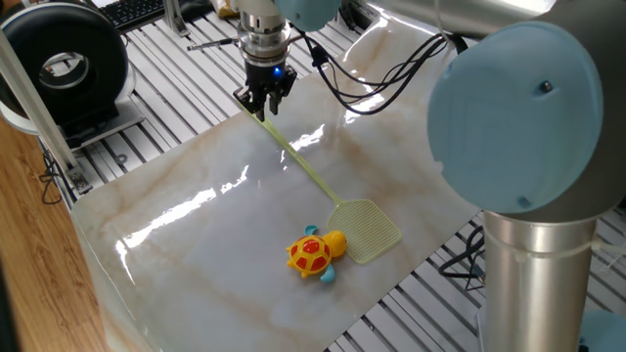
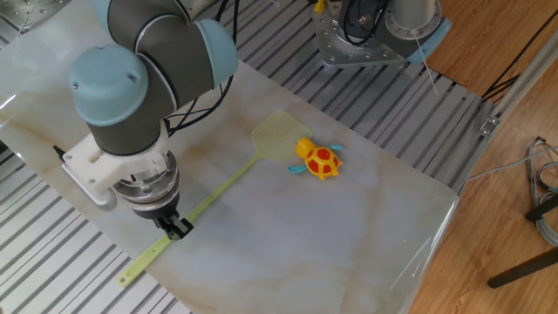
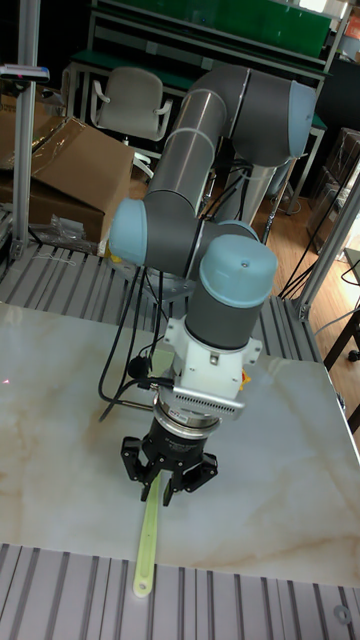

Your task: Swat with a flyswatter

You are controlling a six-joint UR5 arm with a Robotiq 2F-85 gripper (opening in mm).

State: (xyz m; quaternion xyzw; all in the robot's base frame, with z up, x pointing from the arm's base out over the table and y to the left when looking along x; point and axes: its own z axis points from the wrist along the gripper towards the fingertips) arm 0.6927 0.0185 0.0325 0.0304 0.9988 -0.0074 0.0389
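The pale yellow-green flyswatter [image 1: 305,168] lies flat on the marble table, its mesh head [image 1: 370,231] at the near right beside an orange-and-yellow turtle toy [image 1: 315,254]. My gripper [image 1: 262,108] is down at the far end of the handle, its fingers open on either side of it. In the other fixed view the gripper [image 2: 177,228] straddles the handle a short way from its tip, with the flyswatter head [image 2: 277,135] next to the turtle [image 2: 319,160]. In the tall view the handle end [image 3: 147,555] sticks out below the gripper [image 3: 165,492].
A black round device [image 1: 68,64] and a keyboard [image 1: 132,10] sit beyond the table's far left corner. Cables [image 1: 391,68] trail across the back of the slab. A metal mount [image 2: 366,39] stands behind the table. Slotted aluminium rails surround the marble.
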